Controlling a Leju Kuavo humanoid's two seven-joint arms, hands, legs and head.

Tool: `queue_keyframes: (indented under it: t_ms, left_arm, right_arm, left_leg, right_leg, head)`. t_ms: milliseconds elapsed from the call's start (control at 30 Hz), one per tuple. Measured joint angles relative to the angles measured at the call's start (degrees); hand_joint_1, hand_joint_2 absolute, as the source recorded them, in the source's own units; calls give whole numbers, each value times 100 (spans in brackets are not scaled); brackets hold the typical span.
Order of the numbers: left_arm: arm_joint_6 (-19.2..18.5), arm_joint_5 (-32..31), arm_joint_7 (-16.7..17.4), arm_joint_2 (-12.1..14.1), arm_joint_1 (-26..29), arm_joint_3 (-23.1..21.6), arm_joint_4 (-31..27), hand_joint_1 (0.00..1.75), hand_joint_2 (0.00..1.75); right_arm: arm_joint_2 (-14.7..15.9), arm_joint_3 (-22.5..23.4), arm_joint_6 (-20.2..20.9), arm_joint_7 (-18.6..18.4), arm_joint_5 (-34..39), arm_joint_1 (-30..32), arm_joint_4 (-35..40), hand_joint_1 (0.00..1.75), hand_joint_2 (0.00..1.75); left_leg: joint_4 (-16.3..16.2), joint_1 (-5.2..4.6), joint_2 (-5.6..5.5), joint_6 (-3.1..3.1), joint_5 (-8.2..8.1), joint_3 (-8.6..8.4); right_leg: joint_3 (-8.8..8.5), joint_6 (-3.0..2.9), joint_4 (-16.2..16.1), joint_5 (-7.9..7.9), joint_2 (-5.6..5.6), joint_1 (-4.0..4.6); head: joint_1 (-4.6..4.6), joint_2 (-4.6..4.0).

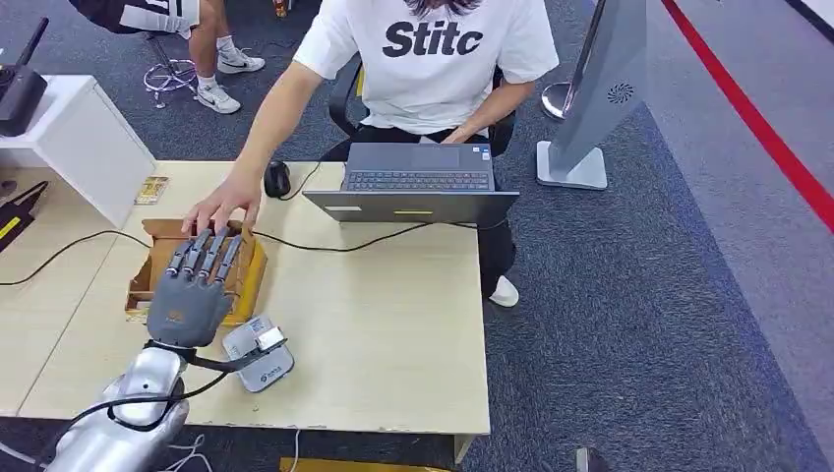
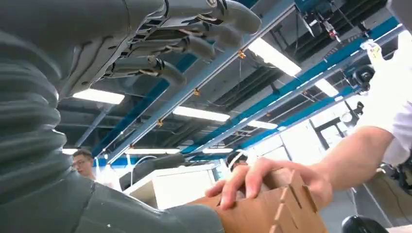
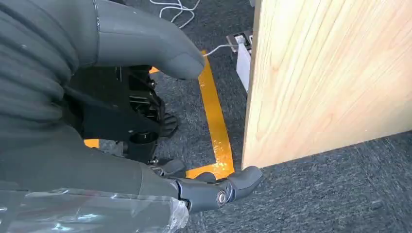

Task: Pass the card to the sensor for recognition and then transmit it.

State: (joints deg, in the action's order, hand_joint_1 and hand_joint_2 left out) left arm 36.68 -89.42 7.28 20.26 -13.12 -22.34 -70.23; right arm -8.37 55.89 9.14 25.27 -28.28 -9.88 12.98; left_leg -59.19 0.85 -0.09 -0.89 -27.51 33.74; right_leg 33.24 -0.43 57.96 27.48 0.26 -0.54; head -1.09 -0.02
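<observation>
My left hand (image 1: pixel 192 290) hovers flat over a brown cardboard box (image 1: pixel 157 241) on the left of the wooden table (image 1: pixel 393 324), fingers stretched forward and holding nothing. The hand hides what lies inside the box. In the left wrist view the left hand (image 2: pixel 145 48) has its fingers well apart from the thumb, above the box (image 2: pixel 272 213). A person's hand (image 1: pixel 221 205) rests on the box's far edge (image 2: pixel 262 179). The grey card sensor (image 1: pixel 258 354) lies just right of my wrist. My right hand (image 3: pixel 97 170) hangs beside the table's wooden side (image 3: pixel 330 73), fingers spread and empty.
A seated person in a white shirt (image 1: pixel 433 59) faces an open laptop (image 1: pixel 418 182), with a black mouse (image 1: pixel 277 179) beside it and a black cable (image 1: pixel 374 244) across the table. A white cabinet (image 1: pixel 74 138) stands at left. Yellow floor tape (image 3: pixel 216 121) runs below the table.
</observation>
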Motion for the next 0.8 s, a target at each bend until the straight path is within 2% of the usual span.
queue_keyframes:
  t_ms: [467,800]
  left_arm:
    - [216,0,317,114,113,-494,619,0,175]
    - [291,0,369,256,335,-518,809,0,175]
  right_arm:
    - [0,59,26,31,70,21,0,0,175]
    - [0,136,57,66,107,54,0,0,175]
  left_leg:
    - [0,1,0,0,0,2]
    - [1,1,0,0,0,2]
  right_leg:
    - [1,0,0,1,-1,0]
    - [0,0,0,1,-2,0]
  head:
    - [-2,0]
    - [0,0]
